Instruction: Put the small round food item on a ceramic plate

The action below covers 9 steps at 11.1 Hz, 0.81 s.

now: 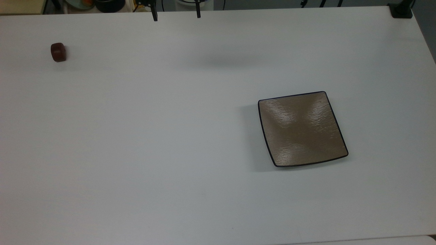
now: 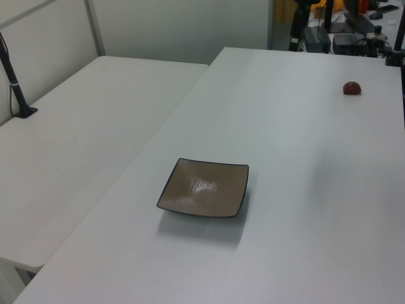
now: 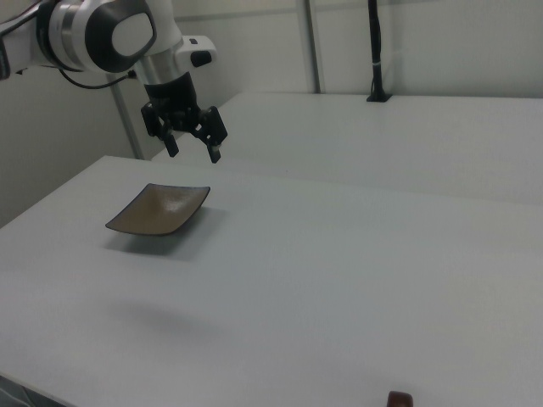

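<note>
The small round food item [image 1: 58, 52], a dark reddish-brown glossy lump, lies on the white table at the top view's far left; it also sits far right in the left view [image 2: 352, 88] and at the bottom edge of the right view [image 3: 400, 398]. The ceramic plate [image 1: 302, 128], square and tan-brown with a dark rim, rests bare right of centre in the top view, and appears in the left view [image 2: 204, 196] and right view [image 3: 159, 209]. My gripper [image 3: 194, 151] hangs open high above the table, well apart from both; its fingertips [image 1: 155, 16] poke in at the top view's upper edge.
The white table [image 1: 170, 136] stretches wide between lump and plate. A second white table [image 2: 76, 145] adjoins it on the left view's left. A black post base [image 1: 401, 10] stands at the top view's upper right corner. Clutter lies beyond the far edge.
</note>
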Motion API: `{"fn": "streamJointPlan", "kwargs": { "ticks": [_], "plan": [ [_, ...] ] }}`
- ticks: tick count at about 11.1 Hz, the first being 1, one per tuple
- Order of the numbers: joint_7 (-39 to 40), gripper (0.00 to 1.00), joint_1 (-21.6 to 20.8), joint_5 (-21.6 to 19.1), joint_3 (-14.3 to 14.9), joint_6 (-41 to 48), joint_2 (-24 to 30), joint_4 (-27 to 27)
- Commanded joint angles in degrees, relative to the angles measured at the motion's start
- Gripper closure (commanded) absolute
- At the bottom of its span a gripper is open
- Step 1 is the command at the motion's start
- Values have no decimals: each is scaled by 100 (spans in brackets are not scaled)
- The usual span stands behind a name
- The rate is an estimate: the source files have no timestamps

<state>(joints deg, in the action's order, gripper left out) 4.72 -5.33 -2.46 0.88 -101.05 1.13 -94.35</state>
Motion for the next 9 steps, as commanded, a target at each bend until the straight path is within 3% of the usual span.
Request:
{"fn": "streamJointPlan", "kwargs": {
  "ticks": [1, 5, 9],
  "plan": [
    [1262, 0, 76, 122, 79, 540, 124, -66],
    [1620, 0, 260, 166, 70, 815, 159, -58],
    [1785, 0, 1146, 341, 96, 763, 177, -58]
  ]
}}
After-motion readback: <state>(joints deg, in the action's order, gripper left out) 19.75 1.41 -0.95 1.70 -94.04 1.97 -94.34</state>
